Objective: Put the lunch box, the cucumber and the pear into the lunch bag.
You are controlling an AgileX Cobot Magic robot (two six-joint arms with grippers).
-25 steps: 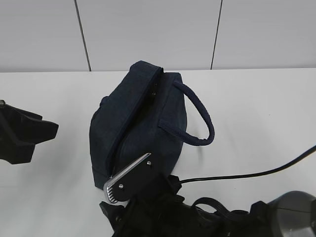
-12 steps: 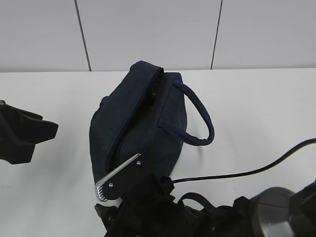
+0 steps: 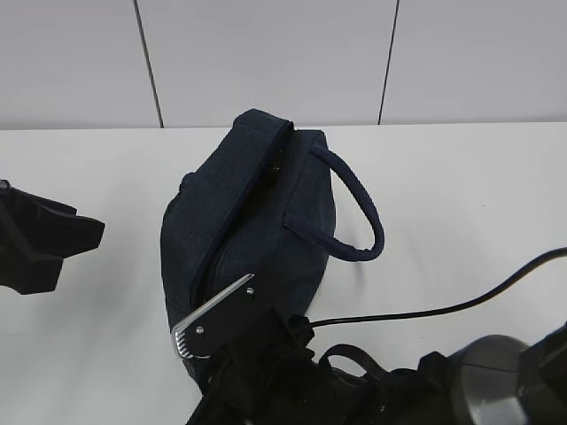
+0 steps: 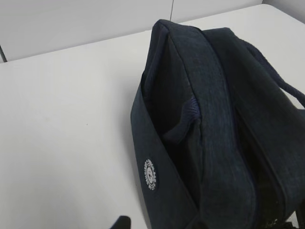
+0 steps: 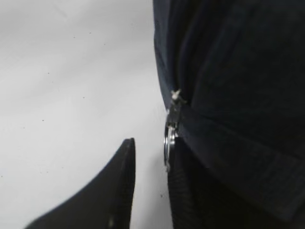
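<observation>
The dark navy lunch bag point(image 3: 257, 221) lies in the middle of the white table, one looped handle point(image 3: 359, 208) flopped to its right. It fills the right part of the left wrist view point(image 4: 214, 124) and of the right wrist view point(image 5: 238, 95). My right gripper point(image 3: 190, 350) is open at the bag's near end. In the right wrist view point(image 5: 150, 148) the silver ring pull point(image 5: 167, 143) hangs against the tip of the right finger, with a gap to the left finger. My left gripper point(image 3: 66, 243) is open and empty at the far left, apart from the bag. The lunch box, cucumber and pear are out of view.
A black cable point(image 3: 443, 310) runs from my right arm across the table on the right. A white panelled wall point(image 3: 266, 62) stands behind the table. Bare table point(image 3: 469, 195) lies on both sides of the bag.
My right gripper has shifted left and a little nearer along the bag's near end. In the last half second it barely moved. The left arm and the bag have not moved.
</observation>
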